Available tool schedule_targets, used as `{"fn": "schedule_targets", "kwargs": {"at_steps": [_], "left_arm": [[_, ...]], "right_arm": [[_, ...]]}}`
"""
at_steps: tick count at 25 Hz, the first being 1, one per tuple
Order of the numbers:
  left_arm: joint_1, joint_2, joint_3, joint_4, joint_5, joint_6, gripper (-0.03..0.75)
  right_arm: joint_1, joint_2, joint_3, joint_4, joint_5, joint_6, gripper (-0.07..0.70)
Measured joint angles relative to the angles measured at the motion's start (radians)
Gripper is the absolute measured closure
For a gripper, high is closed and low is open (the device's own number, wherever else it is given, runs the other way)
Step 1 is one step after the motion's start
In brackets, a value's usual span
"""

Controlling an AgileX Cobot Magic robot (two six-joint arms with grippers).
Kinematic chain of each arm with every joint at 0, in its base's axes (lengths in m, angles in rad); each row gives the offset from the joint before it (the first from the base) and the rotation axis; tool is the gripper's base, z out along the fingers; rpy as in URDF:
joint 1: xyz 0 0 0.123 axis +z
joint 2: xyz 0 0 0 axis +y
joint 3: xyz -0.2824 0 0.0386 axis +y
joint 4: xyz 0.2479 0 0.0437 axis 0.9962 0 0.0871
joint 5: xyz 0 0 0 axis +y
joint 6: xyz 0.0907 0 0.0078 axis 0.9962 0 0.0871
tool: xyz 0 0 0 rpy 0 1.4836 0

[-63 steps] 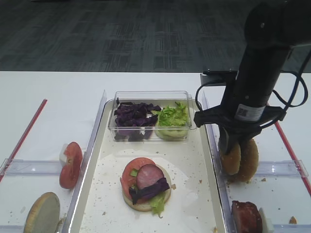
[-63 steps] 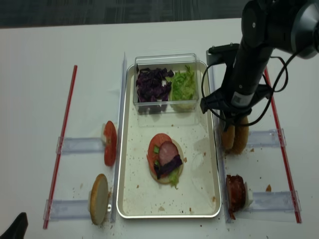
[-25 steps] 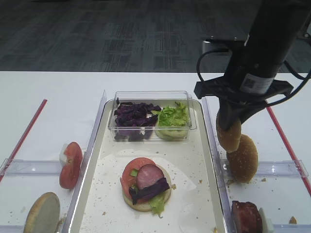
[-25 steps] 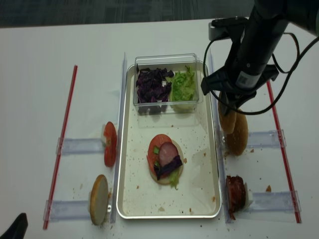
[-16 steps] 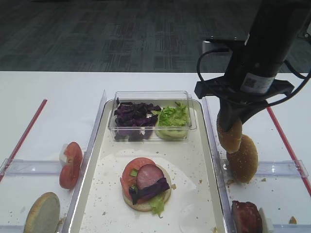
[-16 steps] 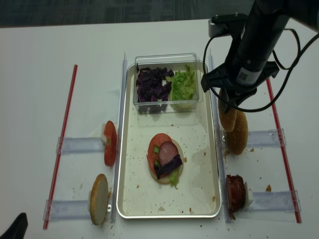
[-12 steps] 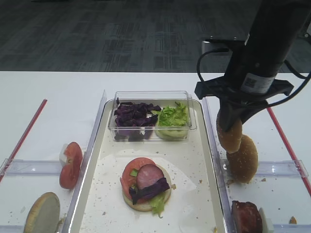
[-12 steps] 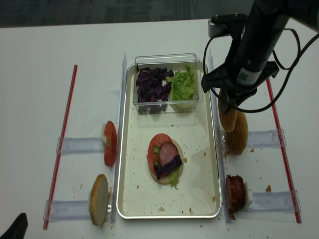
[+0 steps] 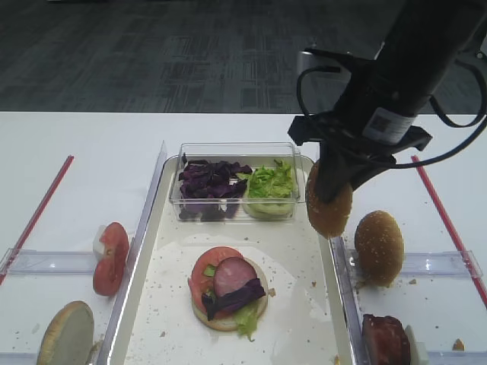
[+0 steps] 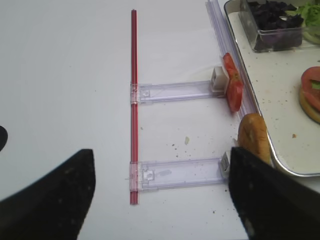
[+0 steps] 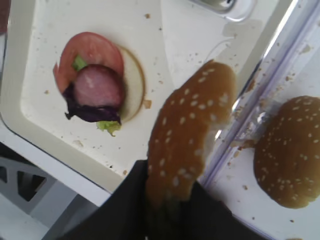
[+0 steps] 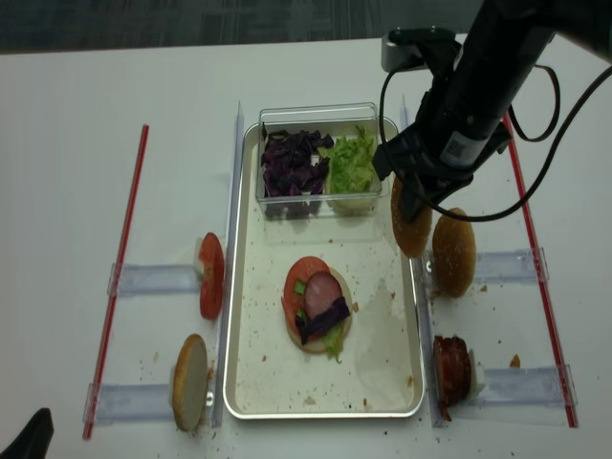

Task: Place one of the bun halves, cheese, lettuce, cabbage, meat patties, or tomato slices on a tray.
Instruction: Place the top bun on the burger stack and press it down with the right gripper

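Note:
My right gripper [image 9: 332, 181] is shut on the sesame bun top [image 9: 329, 204], which hangs on edge with its brown seeded crust [image 11: 216, 134] showing. The bun top [image 12: 411, 226] hovers over the right rim of the long tray [image 9: 297, 262], right of a stack [image 9: 228, 285] made of a flat bun disc, a tomato slice, meat, cabbage and lettuce. In the right wrist view that stack [image 11: 95, 82] lies left of the held bun [image 11: 187, 135]. My left gripper [image 10: 160, 200] stands open above bare table left of the tray, holding nothing.
A second sesame bun [image 9: 379, 247] stands in the right holder, with a meat patty [image 9: 386, 341] nearer me. The clear box at the tray's back holds cabbage [image 9: 209, 182] and lettuce [image 9: 268, 184]. A tomato slice and a pale bun disc [image 9: 67, 334] stand on the left holders.
My right gripper lifted the bun top from beside the second bun and carried it left, from over the right holder to over the tray's right rim. The second bun stayed put.

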Motion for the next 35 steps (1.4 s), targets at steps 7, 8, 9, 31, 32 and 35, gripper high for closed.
{"fn": "schedule_targets", "kwargs": {"at_steps": [7, 8, 9, 31, 32, 35], "left_arm": [[0.0, 0.0, 0.0, 0.0, 0.0, 0.0, 0.207], [0.0, 0.0, 0.0, 0.0, 0.0, 0.0, 0.206], [0.0, 0.0, 0.0, 0.0, 0.0, 0.0, 0.207], [0.0, 0.0, 0.0, 0.0, 0.0, 0.0, 0.207], [0.0, 0.0, 0.0, 0.0, 0.0, 0.0, 0.206], [0.0, 0.0, 0.0, 0.0, 0.0, 0.0, 0.206]], "right_arm": [[0.0, -0.059, 0.0, 0.1, 0.002, -0.065, 0.473], [0.0, -0.065, 0.0, 0.121, 0.002, -0.074, 0.473], [0.0, -0.072, 0.002, 0.14, 0.002, -0.088, 0.473], [0.0, -0.179, 0.561, 0.895, -0.082, -0.853, 0.473], [0.0, -0.179, 0.57, 0.919, -0.097, -0.876, 0.473], [0.0, -0.177, 0.583, 0.965, -0.136, -0.922, 0.473]]}}
